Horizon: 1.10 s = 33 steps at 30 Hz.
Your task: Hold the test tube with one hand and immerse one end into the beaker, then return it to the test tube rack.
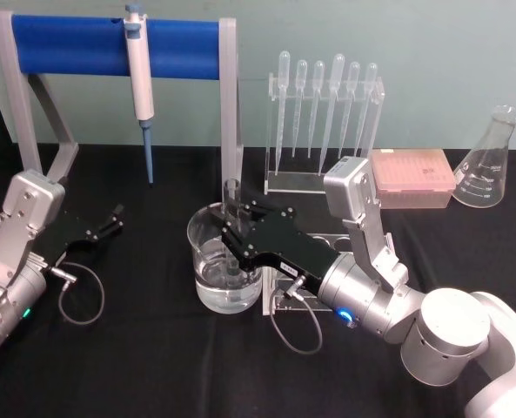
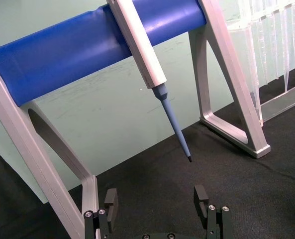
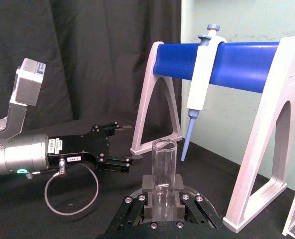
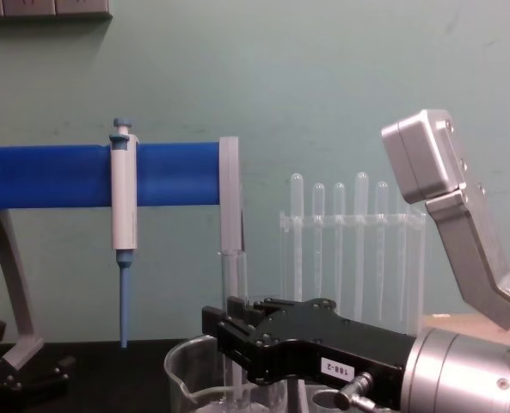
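The right gripper (image 1: 232, 228), pinched on the test tube (image 1: 232, 197), could crack it against the beaker (image 1: 197, 246) wall if it swings sideways before lifting clear, as the tube stands upright between the jaws, lower end down in the beaker's water (image 1: 227, 294); the left gripper (image 1: 110, 219) sits spread, well left.

Clear test tube (image 1: 232, 198), blue bar (image 1: 83, 43) (black tablecloth (image 1: 153, 357))

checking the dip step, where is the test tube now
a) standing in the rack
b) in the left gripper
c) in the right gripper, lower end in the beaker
c: the right gripper is shut on the test tube, its lower end inside the beaker.
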Each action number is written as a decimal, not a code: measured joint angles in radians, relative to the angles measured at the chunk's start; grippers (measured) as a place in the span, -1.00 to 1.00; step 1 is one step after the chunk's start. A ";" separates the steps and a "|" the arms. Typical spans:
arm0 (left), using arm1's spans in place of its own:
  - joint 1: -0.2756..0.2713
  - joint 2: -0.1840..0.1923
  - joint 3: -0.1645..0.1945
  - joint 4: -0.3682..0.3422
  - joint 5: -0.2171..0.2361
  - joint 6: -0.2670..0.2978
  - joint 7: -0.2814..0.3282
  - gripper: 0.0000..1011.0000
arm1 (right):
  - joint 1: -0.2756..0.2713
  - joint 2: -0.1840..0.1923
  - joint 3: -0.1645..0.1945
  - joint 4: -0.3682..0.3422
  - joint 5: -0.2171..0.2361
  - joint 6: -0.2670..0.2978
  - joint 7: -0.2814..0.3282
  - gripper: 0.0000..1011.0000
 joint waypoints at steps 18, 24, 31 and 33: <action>0.000 0.000 0.000 0.000 0.000 0.000 0.000 0.98 | 0.000 0.000 0.000 0.000 0.000 0.000 0.000 -0.55; 0.000 0.000 0.000 0.000 0.000 0.000 0.000 0.98 | 0.000 0.000 0.000 0.000 0.000 0.000 0.000 -0.55; 0.000 0.000 0.000 0.000 0.000 0.000 0.000 0.98 | 0.000 0.000 0.000 0.000 0.000 0.000 0.000 -0.55; 0.000 0.000 0.000 0.000 0.000 0.000 0.000 0.98 | 0.000 0.000 0.000 0.000 0.000 0.000 0.000 -0.55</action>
